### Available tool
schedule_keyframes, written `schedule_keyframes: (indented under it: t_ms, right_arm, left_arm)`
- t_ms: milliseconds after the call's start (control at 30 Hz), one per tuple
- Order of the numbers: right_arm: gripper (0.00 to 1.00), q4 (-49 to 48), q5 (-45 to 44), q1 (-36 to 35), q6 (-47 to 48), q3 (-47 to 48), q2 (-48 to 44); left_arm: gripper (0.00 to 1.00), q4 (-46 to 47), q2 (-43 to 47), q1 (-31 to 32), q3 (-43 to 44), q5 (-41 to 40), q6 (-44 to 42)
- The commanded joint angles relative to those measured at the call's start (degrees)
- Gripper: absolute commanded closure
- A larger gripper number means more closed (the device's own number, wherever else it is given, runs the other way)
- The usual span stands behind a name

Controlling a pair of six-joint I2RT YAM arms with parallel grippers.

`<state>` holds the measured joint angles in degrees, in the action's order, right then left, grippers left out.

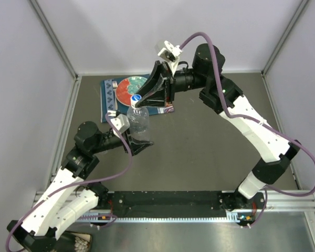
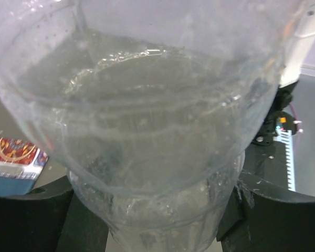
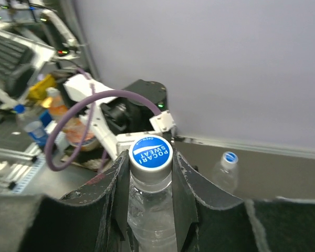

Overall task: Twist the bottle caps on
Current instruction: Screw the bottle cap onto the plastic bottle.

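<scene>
Right tool (image 3: 150, 176) is narrowed onto the blue-topped cap (image 3: 151, 153), one finger touching each side, so it is holding the cap at the top of the bottle (image 3: 149, 223). Cap sits square on the neck; how far it is threaded down, cannot tell. Left tool (image 2: 157, 223) is clamped round the lower body of the same clear bottle, dark fingers on both sides, plastic filling the left wrist view. From above, the bottle stands roughly upright between the two tools, left of bench centre, just in front of the patterned plate (image 1: 125, 88); its base is held clear of the bench (image 1: 210, 157). Beyond the right tool, a second bottle (image 3: 226, 170) near the wall already has a cap on it, tightness unknown. Judgement: mid-task, on the twist step for this bottle, so at most one bottle done. Left to do: finish turning this cap, release, then the orange bottle, which I cannot pick out for sure.
</scene>
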<state>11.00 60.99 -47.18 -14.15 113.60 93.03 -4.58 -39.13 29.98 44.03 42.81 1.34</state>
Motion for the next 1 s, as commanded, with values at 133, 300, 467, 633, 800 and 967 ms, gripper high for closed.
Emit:
schedule_keyframes:
  t_ms: [133, 300, 467, 633, 800, 967]
  right_arm:
    - [1.00, 24.7, -12.7, -4.1, 16.4, -1.3, -1.2]
    - [1.00, 25.0, -19.2, -6.9, 12.3, -1.7, 0.6]
    - [1.00, 27.4, -30.9, -9.3, 7.3, -1.7, 1.8]
    - [1.00, 29.7, -45.8, -12.3, 2.4, -0.9, 2.8]
    - [1.00, 31.7, -56.8, -16.4, -0.3, 1.7, 5.5]
    - [0.72, 31.7, -62.0, -17.3, -0.5, 4.1, 6.6]
  left_arm:
    - [1.00, 3.8, 0.1, -0.8, 4.4, -13.4, 0.4]
    - [1.00, 4.1, -0.4, -0.8, 5.1, -13.4, 1.1]
    - [1.00, 4.1, -0.9, -0.8, 5.9, -17.9, -0.2]
    - [1.00, 4.1, -1.1, -0.8, 6.0, -24.1, -0.9]
    - [1.00, 4.1, -1.3, -0.8, 6.0, -30.8, -3.1]
    - [1.00, 4.1, -0.9, -1.1, 6.0, -32.9, -3.8]
